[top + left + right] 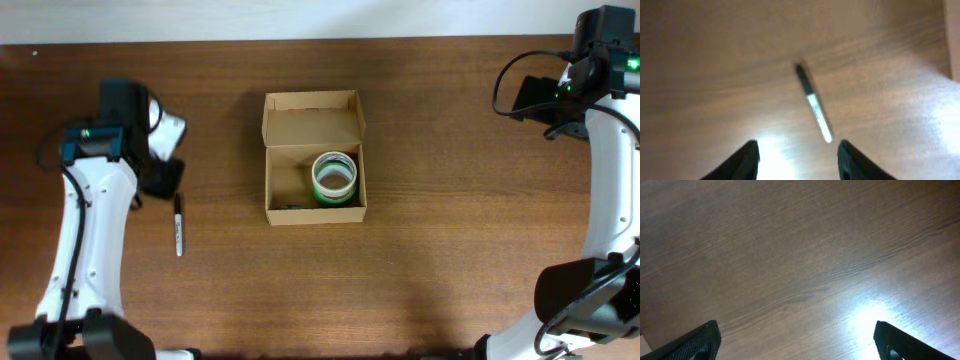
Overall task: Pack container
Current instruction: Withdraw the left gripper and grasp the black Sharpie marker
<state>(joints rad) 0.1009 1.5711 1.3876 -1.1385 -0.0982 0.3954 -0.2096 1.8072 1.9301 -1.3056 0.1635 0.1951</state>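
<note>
My L gripper (799,162) hangs over the table (450,250), left side; fingers part-spread, nothing btwn them. A marker (812,102) lies flat on the wood just ahead of the tips, untouched; overhead puts it just on the near side of that gripper. My R gripper (797,342) is at far right, fingers spread wide, empty, bare wood below. Mid-table sits the container (314,160), well apart from both grippers, lid flap open toward the far side. Inside, right half: tape roll (334,178) w/ green band, lying flat, hole up.
</note>
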